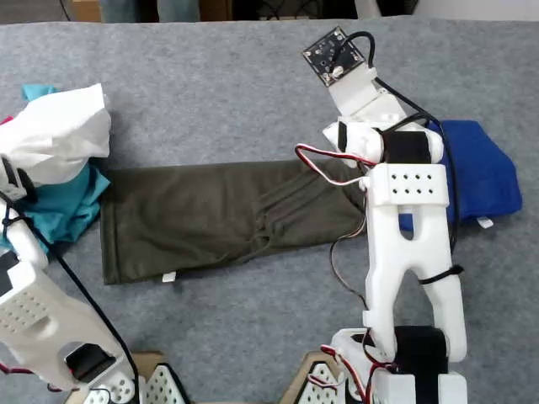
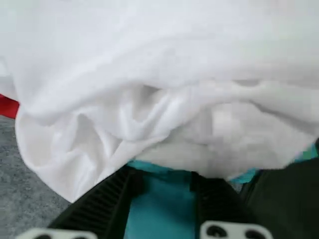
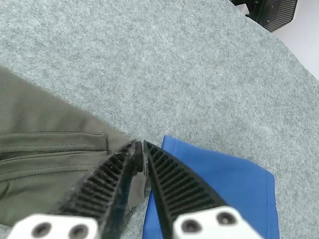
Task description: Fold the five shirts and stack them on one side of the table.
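Note:
An olive shirt (image 1: 227,219), folded into a long strip, lies across the middle of the grey table. My right gripper (image 3: 141,144) is shut above its corner (image 3: 127,144), right beside a folded blue shirt (image 3: 219,184) that lies at the table's right side (image 1: 482,172). At the left edge a white shirt (image 1: 59,130) is bunched up over a teal shirt (image 1: 59,206). My left gripper (image 2: 162,172) is part open at the white shirt (image 2: 159,74), which hides its tips. Teal cloth (image 2: 159,204) shows between the fingers (image 2: 114,199).
A sliver of red cloth (image 2: 7,105) peeks out beside the white shirt. The right arm's white body (image 1: 413,252) stands over the olive shirt's right end. Bare grey table (image 1: 210,84) stretches along the far side and in front of the olive shirt.

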Controlling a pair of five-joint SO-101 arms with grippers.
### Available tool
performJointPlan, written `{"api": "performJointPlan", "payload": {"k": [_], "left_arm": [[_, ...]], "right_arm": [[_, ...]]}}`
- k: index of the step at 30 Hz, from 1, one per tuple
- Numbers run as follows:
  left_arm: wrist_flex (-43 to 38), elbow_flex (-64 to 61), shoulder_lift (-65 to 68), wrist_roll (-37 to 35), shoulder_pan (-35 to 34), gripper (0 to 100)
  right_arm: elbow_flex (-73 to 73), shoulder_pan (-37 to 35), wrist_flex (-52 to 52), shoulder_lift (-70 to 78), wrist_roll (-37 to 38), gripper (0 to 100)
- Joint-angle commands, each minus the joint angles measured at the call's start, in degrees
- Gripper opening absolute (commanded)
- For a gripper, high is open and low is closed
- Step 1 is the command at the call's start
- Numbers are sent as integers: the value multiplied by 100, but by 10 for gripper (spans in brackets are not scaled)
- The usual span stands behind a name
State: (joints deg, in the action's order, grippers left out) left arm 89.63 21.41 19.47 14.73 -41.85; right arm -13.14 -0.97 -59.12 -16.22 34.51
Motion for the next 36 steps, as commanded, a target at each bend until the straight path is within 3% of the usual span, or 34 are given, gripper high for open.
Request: {"api": "performJointPlan", "payload": {"k": [1, 5, 12, 21, 36], "left_arm": [[1160, 1455, -62, -44, 567, 178], [1143, 1349, -431, -316, 954, 206], [1108, -743, -1705, -466, 2141, 220], [-589, -3213, -1899, -413, 1921, 221], [-1864, -4277, -1890, -413, 1719, 220]], "right_arm": [[101, 97, 105, -303, 53, 15], [84, 97, 105, -295, 53, 15], [84, 97, 105, -286, 53, 15], [75, 352, 264, -295, 53, 15], [92, 396, 264, -295, 53, 15]]}}
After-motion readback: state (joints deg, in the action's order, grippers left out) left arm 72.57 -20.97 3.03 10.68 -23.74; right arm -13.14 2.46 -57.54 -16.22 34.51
